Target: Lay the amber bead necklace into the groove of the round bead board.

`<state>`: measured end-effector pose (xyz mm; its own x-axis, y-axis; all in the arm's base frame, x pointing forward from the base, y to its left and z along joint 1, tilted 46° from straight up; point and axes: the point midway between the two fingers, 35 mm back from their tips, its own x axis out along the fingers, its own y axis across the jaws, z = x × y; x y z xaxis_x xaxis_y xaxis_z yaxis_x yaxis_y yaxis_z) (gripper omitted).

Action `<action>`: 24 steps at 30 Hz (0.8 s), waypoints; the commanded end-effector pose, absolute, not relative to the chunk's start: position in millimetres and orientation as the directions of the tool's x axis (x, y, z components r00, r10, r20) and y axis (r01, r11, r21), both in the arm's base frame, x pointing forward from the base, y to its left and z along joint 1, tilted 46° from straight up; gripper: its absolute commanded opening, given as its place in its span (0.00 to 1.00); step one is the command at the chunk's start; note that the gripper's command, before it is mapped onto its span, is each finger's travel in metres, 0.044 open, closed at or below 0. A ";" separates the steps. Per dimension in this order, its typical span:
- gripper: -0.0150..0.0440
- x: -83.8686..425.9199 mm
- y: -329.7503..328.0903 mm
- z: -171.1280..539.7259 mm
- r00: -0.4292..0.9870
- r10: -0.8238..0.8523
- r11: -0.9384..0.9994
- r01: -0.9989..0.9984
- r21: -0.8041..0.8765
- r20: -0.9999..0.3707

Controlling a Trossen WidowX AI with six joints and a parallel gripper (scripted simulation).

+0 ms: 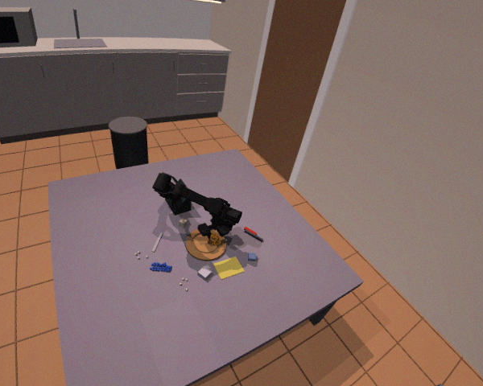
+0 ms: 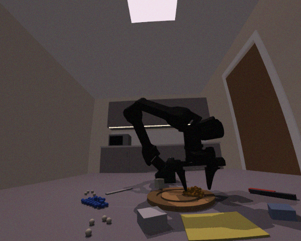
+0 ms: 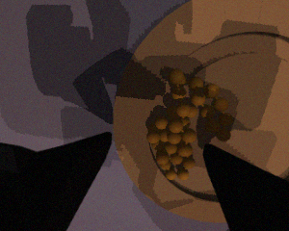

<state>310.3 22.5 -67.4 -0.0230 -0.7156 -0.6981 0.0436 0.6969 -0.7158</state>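
The amber bead necklace (image 1: 214, 239) (image 2: 194, 192) (image 3: 175, 137) lies bunched in a heap on the round wooden bead board (image 1: 196, 253) (image 2: 155, 201) (image 3: 129, 115). In the wrist view the heap spreads over the left part of the ring groove and reaches inward; most of the groove holds no beads. My gripper (image 2: 197, 190) (image 3: 157, 143) is open and points down at the board's edge on the heap's side. Its fingertips are low, about level with the beads. One fingertip is beside the heap over the board, the other beyond the rim. Nothing is held.
Around the board are a yellow sheet (image 1: 228, 268) (image 2: 223, 225), a white block (image 1: 204, 272) (image 2: 152, 220), a blue block (image 1: 252, 256) (image 2: 281, 212), a red and black pen-like object (image 1: 253, 234) (image 2: 272, 194), blue beads (image 1: 161, 267) (image 2: 94, 201), a pale stick (image 1: 157, 242) (image 2: 119, 191) and several loose white beads.
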 end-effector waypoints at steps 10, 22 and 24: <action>0.38 310.6 22.7 -67.2 -0.023 -0.715 0.697 0.044 -0.716 -0.698; 0.25 310.6 22.7 -67.2 -0.023 -0.715 0.697 0.044 -0.716 -0.698; 0.25 310.6 22.7 -67.2 -0.023 -0.715 0.697 0.044 -0.716 -0.698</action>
